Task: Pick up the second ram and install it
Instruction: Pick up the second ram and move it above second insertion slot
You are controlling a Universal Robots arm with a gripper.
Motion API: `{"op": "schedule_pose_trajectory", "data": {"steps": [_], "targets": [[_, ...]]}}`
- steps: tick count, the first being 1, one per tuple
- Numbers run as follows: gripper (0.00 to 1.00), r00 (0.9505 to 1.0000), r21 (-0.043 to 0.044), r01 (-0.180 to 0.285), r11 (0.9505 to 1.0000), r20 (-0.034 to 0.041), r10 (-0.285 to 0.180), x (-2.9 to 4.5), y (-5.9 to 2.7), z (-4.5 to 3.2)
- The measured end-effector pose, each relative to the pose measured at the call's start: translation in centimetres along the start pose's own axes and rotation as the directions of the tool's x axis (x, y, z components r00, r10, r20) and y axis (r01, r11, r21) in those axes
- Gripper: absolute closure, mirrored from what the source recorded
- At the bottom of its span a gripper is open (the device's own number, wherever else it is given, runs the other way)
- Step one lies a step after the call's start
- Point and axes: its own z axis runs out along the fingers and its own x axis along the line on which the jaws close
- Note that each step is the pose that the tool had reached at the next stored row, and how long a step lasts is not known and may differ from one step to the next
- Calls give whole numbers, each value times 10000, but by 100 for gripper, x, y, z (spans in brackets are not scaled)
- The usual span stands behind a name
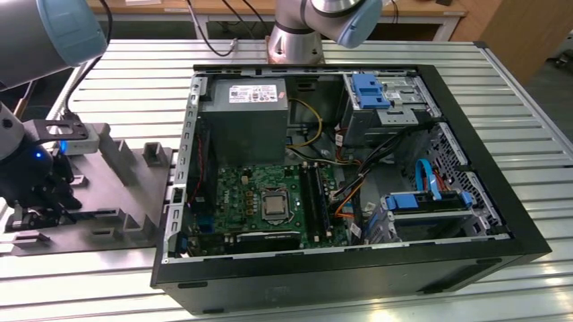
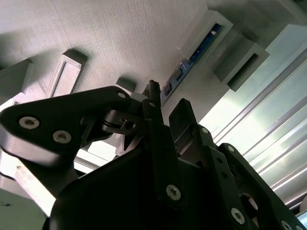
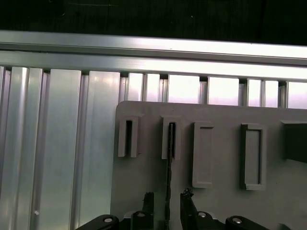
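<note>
On the grey holder plate, the second ram stands edge-up, long axis running between the jaws, which are spread either side, unclamped.

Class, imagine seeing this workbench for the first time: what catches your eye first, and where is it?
An open computer case sits on the slatted table, motherboard and grey power supply exposed. On the exterior view's left lies a grey fixture plate; in the first wrist view the end effector is open astride the second ram, which stands on edge in a slot of that plate.
</note>
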Motion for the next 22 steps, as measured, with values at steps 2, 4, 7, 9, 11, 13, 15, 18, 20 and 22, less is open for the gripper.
{"op": "schedule_pose_trajectory", "data": {"steps": [2,4,7,9,11,13,15,18,20,22], "targets": [[66,10000,0,0,10000,0,0,0,0,1],[73,10000,1,0,10000,0,0,0,0,2],[73,10000,0,0,10000,0,0,0,0,3],[73,10000,0,0,10000,0,0,0,0,4],[73,10000,3,0,10000,2,0,-1,0,1],[73,10000,3,0,10000,2,0,0,0,0],[73,10000,1,0,10000,0,0,0,0,-2],[73,10000,0,-1,10000,0,1,-1,1,-33],[73,10000,0,-1,10000,0,1,-1,1,-44],[73,10000,-2,0,10000,-1,0,-1,1,-42]]}}
